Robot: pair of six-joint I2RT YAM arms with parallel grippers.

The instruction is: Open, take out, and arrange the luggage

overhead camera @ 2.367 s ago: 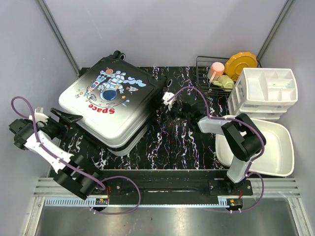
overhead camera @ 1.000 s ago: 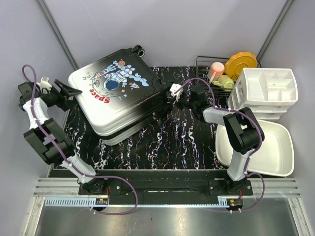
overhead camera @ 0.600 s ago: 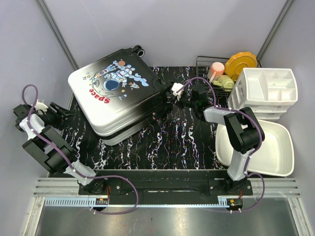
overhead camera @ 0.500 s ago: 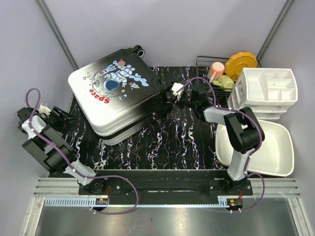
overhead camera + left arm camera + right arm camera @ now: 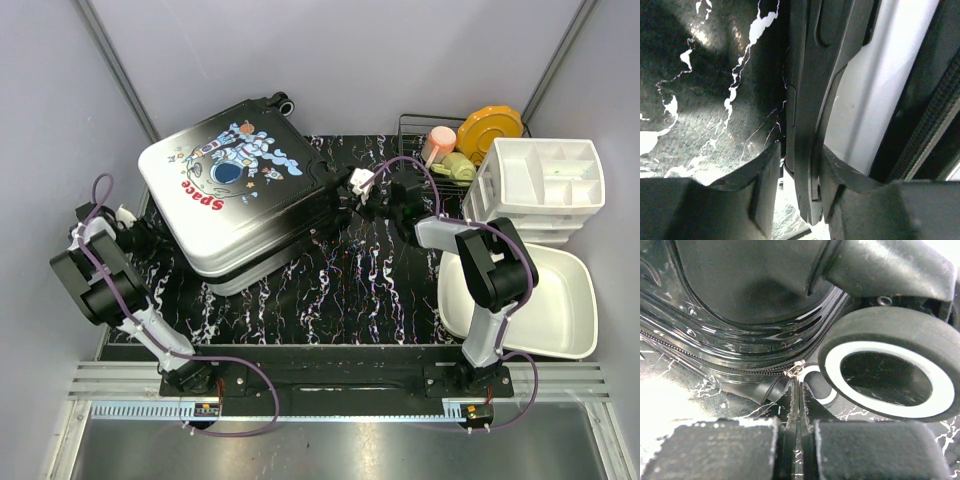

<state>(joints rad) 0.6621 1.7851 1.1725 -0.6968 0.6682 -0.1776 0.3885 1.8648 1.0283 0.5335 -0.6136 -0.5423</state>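
Note:
The luggage (image 5: 240,195) lies flat and zipped on the black marbled mat, astronaut print up, wheels to the right. My left gripper (image 5: 140,238) is at its left side. In the left wrist view its jaws (image 5: 801,172) straddle the dark grey side handle (image 5: 807,115); the right finger (image 5: 840,175) touches it and a thin gap shows at the left finger (image 5: 765,172). My right gripper (image 5: 347,208) is at the luggage's right corner. It (image 5: 799,392) is shut on the thin zipper pull (image 5: 795,371), beside a white-rimmed wheel (image 5: 890,375).
A wire rack (image 5: 415,150) at the back right holds a pink cup, a green item and an orange plate (image 5: 490,130). A white drawer organiser (image 5: 545,185) stands beside it, and a white basin (image 5: 560,300) sits in front. Grey walls close in left and right.
The luggage was turned and pushed toward the back earlier. In the last second my left arm came down along its left side and its jaws narrowed round the handle. The right gripper stayed put.

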